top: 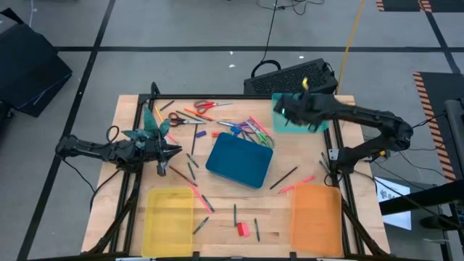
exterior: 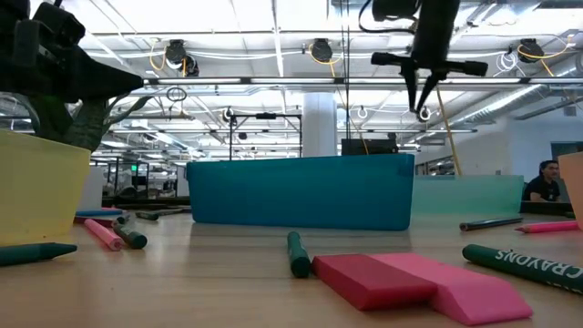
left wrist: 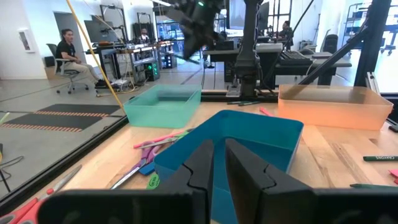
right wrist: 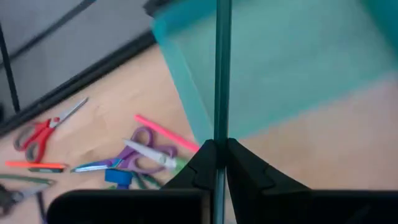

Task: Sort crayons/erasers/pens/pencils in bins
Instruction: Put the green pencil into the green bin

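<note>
My right gripper hangs above the translucent teal bin at the far right, shut on a thin dark green stick. My left gripper waits slightly open at the left, with nothing between its fingers and pointing at the dark blue bin mid-table. The yellow bin and the orange bin stand along the near edge. A red and a pink eraser lie flat on the table between them. Loose pens, pencils and crayons lie scattered about. My right gripper pinches the green stick between its two fingers, at a spot right by the fingertips. The stick runs on past the fingertips, in line with the fingers. It is lifted clear, over the teal bin's near wall.
Red scissors, dark scissors and purple scissors lie at the far side with a heap of pens. A green crayon and a dark green stick lie near the erasers. A black case sits beyond the far edge.
</note>
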Action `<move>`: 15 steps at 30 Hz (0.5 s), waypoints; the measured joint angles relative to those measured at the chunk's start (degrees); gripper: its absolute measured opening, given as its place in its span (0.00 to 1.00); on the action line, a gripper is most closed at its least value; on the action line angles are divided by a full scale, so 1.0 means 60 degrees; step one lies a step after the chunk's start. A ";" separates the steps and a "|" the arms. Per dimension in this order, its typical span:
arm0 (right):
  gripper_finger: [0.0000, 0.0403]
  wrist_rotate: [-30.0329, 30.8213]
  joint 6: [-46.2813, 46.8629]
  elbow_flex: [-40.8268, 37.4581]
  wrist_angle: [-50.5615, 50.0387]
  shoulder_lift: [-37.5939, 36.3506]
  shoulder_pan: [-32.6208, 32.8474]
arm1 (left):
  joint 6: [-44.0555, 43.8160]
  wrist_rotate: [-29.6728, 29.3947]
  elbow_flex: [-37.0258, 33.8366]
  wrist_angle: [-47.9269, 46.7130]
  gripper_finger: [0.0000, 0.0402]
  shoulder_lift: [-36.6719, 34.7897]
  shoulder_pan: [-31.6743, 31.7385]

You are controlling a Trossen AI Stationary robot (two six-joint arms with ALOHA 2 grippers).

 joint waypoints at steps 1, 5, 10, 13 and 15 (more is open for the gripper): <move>0.04 -0.0182 -0.0984 0.0173 0.0098 0.0000 -0.0342 | -0.0003 0.0001 0.0002 0.0000 0.11 0.0002 0.0000; 0.04 -0.1273 -0.5157 0.0583 0.0350 -0.0004 -0.1914 | -0.0003 -0.0001 0.0003 0.0000 0.11 -0.0001 -0.0003; 0.04 -0.2526 -1.0771 0.0584 0.0772 0.0025 -0.3244 | -0.0003 0.0001 0.0002 0.0000 0.11 0.0003 0.0000; 0.04 -0.2747 -1.4094 0.0584 0.0699 0.0160 -0.3534 | -0.0002 0.0000 0.0000 0.0000 0.11 0.0002 -0.0002; 0.04 -0.2769 -1.5936 0.0584 0.0452 0.0249 -0.3614 | -0.0002 0.0001 0.0000 0.0000 0.11 0.0003 -0.0002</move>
